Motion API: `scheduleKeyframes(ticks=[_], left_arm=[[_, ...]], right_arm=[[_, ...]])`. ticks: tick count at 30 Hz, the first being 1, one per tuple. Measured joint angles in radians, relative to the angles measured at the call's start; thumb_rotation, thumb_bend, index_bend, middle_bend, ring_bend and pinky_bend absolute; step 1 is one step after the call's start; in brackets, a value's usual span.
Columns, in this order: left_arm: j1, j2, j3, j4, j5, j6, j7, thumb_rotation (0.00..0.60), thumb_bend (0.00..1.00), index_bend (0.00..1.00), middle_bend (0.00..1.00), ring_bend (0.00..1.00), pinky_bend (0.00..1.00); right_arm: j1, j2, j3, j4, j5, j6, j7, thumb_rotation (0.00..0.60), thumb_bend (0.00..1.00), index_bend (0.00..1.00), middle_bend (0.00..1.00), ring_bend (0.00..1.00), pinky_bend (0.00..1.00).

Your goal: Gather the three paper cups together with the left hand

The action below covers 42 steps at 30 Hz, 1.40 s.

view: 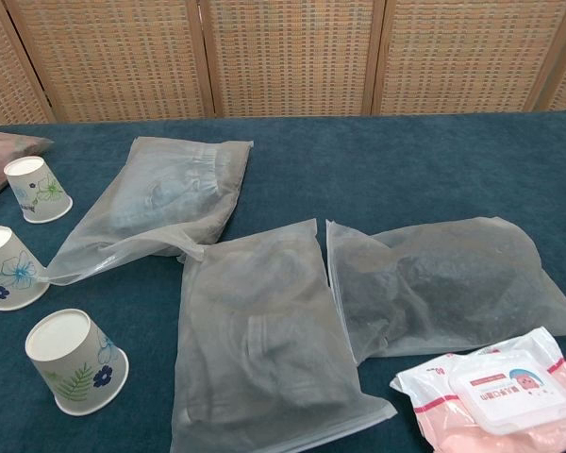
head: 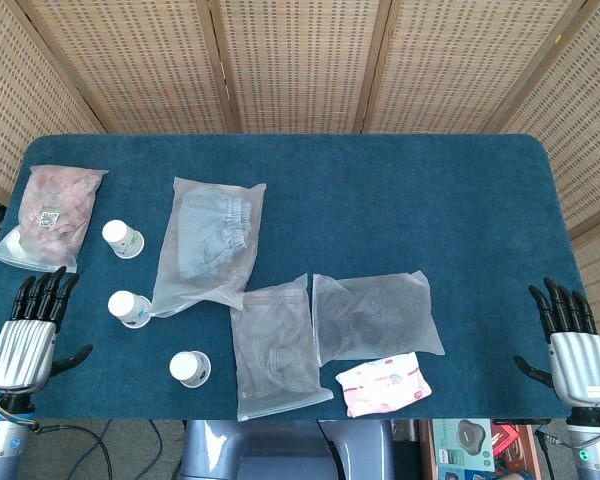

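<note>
Three white paper cups with flower prints stand upside down on the left of the blue table. The far cup (head: 123, 239) (view: 37, 189), the middle cup (head: 129, 308) (view: 8, 268) and the near cup (head: 190, 368) (view: 75, 362) are spaced apart in a loose line. My left hand (head: 30, 335) hovers above the table's front left edge, fingers straight and apart, holding nothing, left of the middle cup. My right hand (head: 572, 342) hovers open above the front right edge. Neither hand shows in the chest view.
A clear bag of light garments (head: 210, 240) touches the middle cup. Two more clear bags (head: 275, 345) (head: 375, 315) lie mid-table, a pink wipes pack (head: 385, 383) near the front, and a pink-filled bag (head: 52, 212) at the far left.
</note>
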Motion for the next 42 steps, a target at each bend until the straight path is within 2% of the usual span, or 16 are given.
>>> scheduleKeyframes(ticks=[24,42], left_arm=[[-0.008,-0.001,-0.001,0.009,-0.006,-0.017,-0.012,0.6,0.12,0.0,0.0,0.0,0.0],[-0.02,0.022,0.027,-0.023,0.047,-0.037,-0.02,0.6,0.12,0.0,0.0,0.0,0.0]], right_arm=[[0.008,-0.011,-0.009,-0.006,-0.006,-0.023,-0.026,0.6,0.09,0.0,0.0,0.0,0.0],[0.009,-0.008,-0.009,-0.006,0.002,-0.032,-0.018,0.6,0.09,0.0,0.0,0.0,0.0]])
